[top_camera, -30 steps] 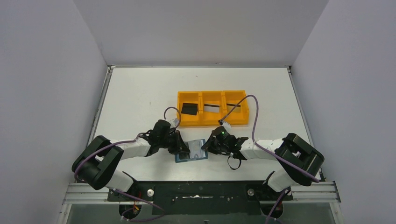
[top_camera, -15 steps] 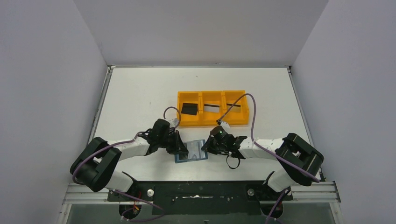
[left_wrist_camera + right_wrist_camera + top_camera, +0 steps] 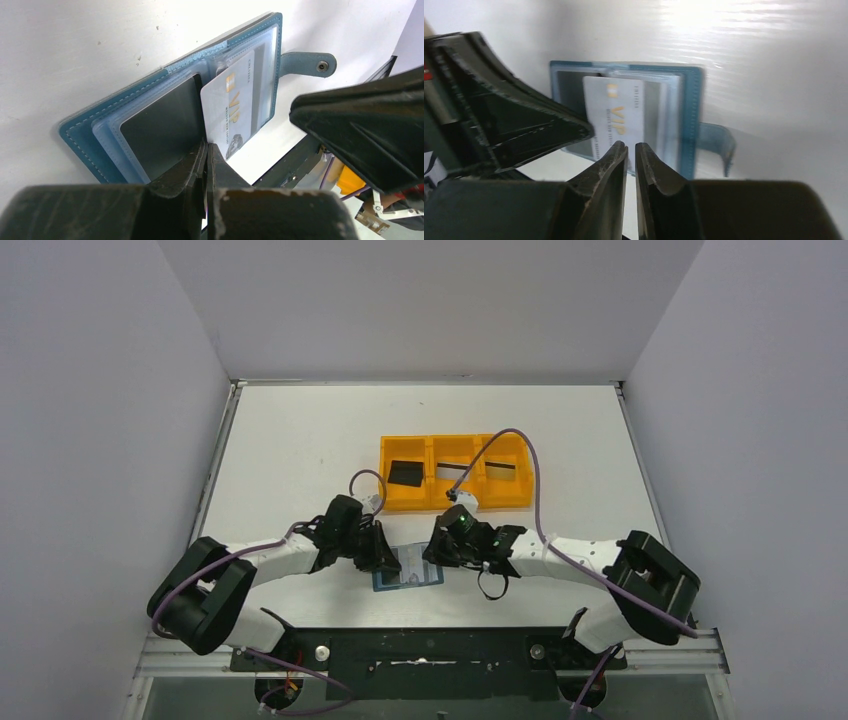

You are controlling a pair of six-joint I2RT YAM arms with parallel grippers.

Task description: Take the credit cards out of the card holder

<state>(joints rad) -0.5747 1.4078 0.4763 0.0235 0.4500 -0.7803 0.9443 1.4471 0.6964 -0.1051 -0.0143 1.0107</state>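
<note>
Top external: low centre, the open card holder (image 3: 408,568) lies on the table (image 3: 290,440) between both arms. The left gripper (image 3: 390,561) is pinched closed, tips on its left page. The right gripper (image 3: 431,552) — a slit apart, empty — covers its right edge. A silver card (image 3: 229,107) juts from a pocket. Beyond, the orange tray (image 3: 455,505) holds cards.
</note>
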